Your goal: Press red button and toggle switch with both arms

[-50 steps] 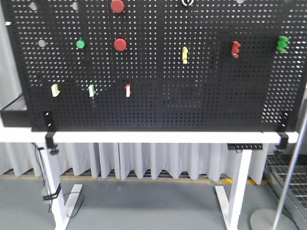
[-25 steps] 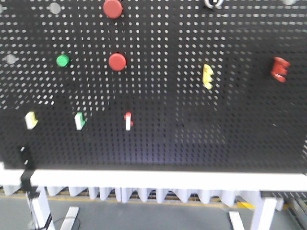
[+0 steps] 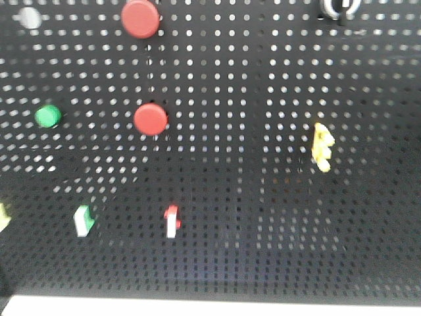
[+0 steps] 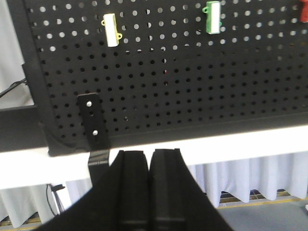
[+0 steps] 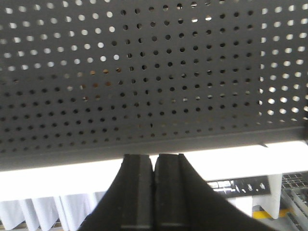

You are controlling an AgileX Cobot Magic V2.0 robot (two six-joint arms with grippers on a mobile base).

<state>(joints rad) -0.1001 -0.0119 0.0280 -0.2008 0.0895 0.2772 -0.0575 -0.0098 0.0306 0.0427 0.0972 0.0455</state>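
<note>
Pegboard (image 3: 263, 197) looms closer now; red button (image 3: 140, 18) upper left, nearer left gripper (image 4: 149, 153); toggle switch (image 3: 339, 5) upper right, nearer right gripper (image 5: 154, 156). Both pressed together, low, well beneath targets.

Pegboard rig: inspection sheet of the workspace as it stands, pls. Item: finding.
Surface: black pegboard upright on a white table edge; front view is blurred.
Job's things: red button at top left, nothing touching it; toggle switch at top right, cut off by the frame.
Clutter: smaller red button, green button, yellow handle, green-tipped switch, red-tipped switch.
Grippers: left gripper and right gripper both shut, empty, low near the table edge, touching nothing.
Cables: what looks like a thin dark cable under the table, left side.
Surroundings: white curtain behind the table; metal grating low at right.
</note>
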